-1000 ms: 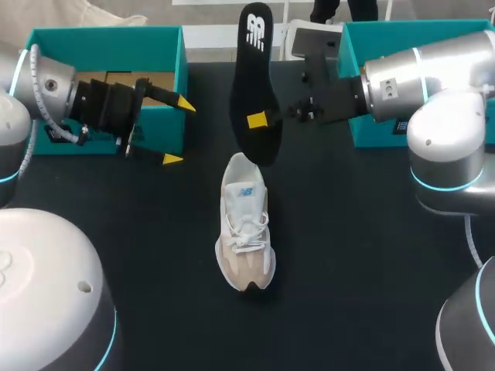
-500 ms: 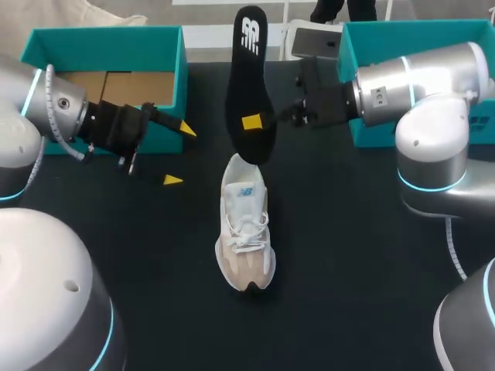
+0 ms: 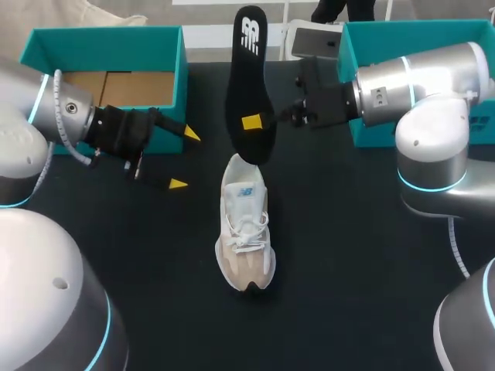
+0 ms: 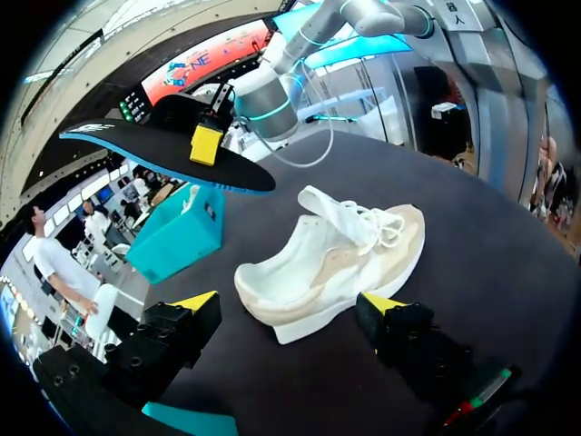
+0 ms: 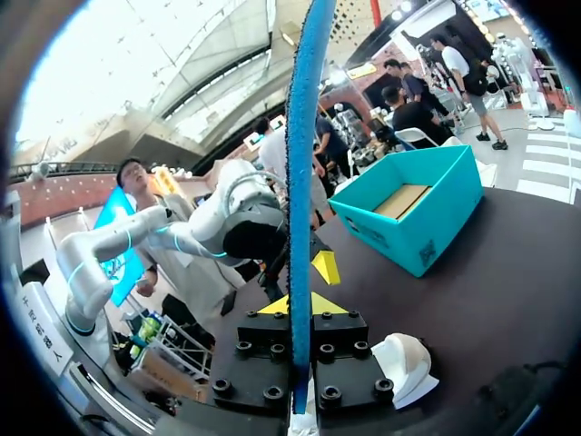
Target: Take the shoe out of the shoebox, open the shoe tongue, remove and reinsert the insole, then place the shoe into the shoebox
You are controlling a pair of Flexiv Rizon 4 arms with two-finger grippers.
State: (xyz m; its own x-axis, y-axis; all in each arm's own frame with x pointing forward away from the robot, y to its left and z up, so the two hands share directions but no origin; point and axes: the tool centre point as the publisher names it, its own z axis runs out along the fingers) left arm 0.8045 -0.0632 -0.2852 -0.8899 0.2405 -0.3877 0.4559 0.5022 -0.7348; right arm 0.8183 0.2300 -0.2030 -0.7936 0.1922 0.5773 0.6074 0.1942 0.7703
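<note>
The white and beige shoe lies on its sole in the middle of the dark counter, out of both boxes; its toe points toward the near edge and its heel opening toward the far edge. The black insole is out of the shoe; it is held slanted in the air, its lower end just above the heel opening, its upper end rising toward the far edge of the counter. The right arm comes in from the right and reaches to the middle; the right jaws are closed on the lower part of the insole, one yellow fingertip pressed flat on its dark face; in the right wrist view the insole shows edge-on as a blue strip clamped between the two pads, with the shoe below and to one side. The left arm sits in front of the left teal shoebox; the left jaws are spread wide and hold nothing, the yellow fingertips aimed toward the shoe but apart from it. In the left wrist view the shoe lies ahead of the open fingers, not between them; the insole hangs above its heel end. A second teal shoebox stands at the far right, behind the right arm.
</note>
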